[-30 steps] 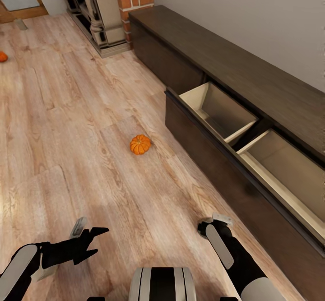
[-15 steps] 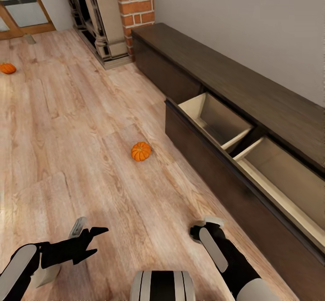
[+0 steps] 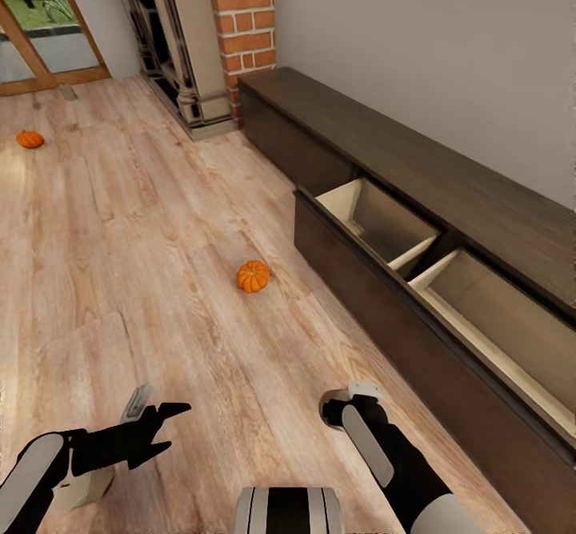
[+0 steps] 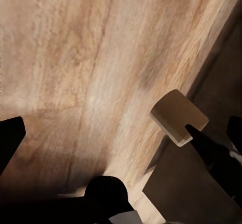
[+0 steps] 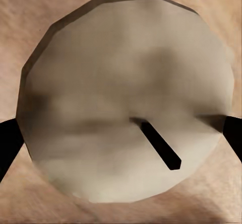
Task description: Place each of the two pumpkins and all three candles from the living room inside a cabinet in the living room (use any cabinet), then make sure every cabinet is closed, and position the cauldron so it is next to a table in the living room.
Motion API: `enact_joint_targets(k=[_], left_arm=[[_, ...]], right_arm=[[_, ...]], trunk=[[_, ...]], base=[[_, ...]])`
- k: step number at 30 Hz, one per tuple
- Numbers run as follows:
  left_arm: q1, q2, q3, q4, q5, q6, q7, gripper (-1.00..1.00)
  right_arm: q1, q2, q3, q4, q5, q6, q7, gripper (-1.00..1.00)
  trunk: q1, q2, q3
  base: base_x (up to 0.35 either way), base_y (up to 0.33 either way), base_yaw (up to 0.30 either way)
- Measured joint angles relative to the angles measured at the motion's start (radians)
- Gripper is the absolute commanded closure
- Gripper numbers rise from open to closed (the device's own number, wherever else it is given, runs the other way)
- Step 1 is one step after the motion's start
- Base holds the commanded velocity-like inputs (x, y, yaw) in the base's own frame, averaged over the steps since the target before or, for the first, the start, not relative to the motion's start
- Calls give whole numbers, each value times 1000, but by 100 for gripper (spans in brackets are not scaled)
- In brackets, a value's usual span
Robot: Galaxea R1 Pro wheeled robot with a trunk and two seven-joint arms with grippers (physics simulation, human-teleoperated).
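One orange pumpkin (image 3: 253,276) lies on the wooden floor in front of the dark-brown cabinet (image 3: 416,158). A second pumpkin (image 3: 30,139) sits far off to the left by the glass door. The cabinet's wide drawer (image 3: 360,286) is pulled out, showing two pale empty compartments. My right gripper (image 3: 346,399) is shut on a pale candle (image 3: 361,390) low over the floor, just short of the drawer front. The right wrist view looks down on the candle's top (image 5: 126,108) and dark wick. My left gripper (image 3: 164,422) hangs open and empty, with the candle (image 4: 179,117) seen across from it.
A brick fireplace column (image 3: 244,14) with a dark carved surround (image 3: 172,46) stands at the cabinet's far end. A glass door (image 3: 40,30) is at the far left. Wooden floor (image 3: 136,262) stretches between me and both pumpkins.
The whole view has shifted, so the camera moved and more of the far room shows. The right gripper with the candle has drifted left in the picture. The left gripper has stayed put.
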Motion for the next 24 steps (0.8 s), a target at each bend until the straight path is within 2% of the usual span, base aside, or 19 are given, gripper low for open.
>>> enact_joint_targets(k=[2,7,14,24], left_arm=[[0,0,2,2,-1,0,0,-100],[0,0,3,5,-1,0,0,-100],[0,0,3,5,-3,-1,0,-100],[0,0,5,5,-3,-1,0,-100]], right_arm=[[0,12,2,0,5,1,-2,100],[1,15,5,-20,8,1,-3,100],[1,17,34,-36,6,3,-3,100],[0,17,39,-36,6,3,-4,100]], trunk=[[-1,0,8],[-3,2,27],[-6,3,54],[-11,6,93]], base=[[-33,0,0],[-8,0,58],[-1,0,261],[0,0,290]])
